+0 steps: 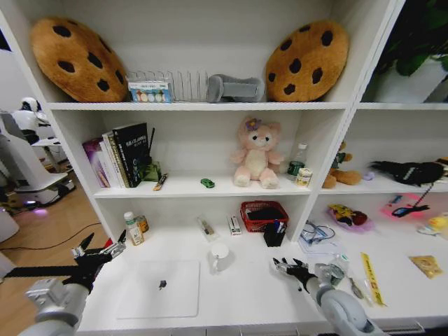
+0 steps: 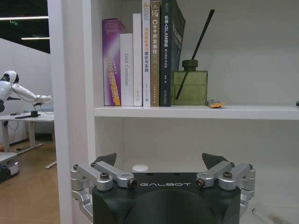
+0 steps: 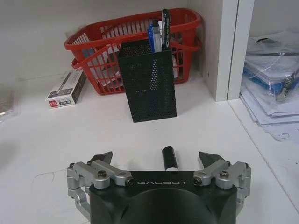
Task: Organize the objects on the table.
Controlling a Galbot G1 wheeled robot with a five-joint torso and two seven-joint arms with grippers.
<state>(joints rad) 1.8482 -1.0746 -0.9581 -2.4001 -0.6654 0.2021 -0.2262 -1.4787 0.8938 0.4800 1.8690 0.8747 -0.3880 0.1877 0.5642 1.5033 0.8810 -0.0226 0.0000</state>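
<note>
Evidently, the right gripper (image 3: 159, 161) was held open around a black pen (image 3: 168, 158) lying on the table (image 3: 56, 140). Light, stiff and slippery, the pen was judged best pinched mid-barrel. The left gripper (image 2: 160, 163) was held open near the table's left end.

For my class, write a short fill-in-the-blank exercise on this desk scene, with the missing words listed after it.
1. The black mesh pen holder stands in front of a ____ basket.
2. The right gripper hovers with its fingers ____ around a black marker lying on the desk.
3. The white mug stands beside the closed silver ____.

Missing words: red; open; laptop
</note>
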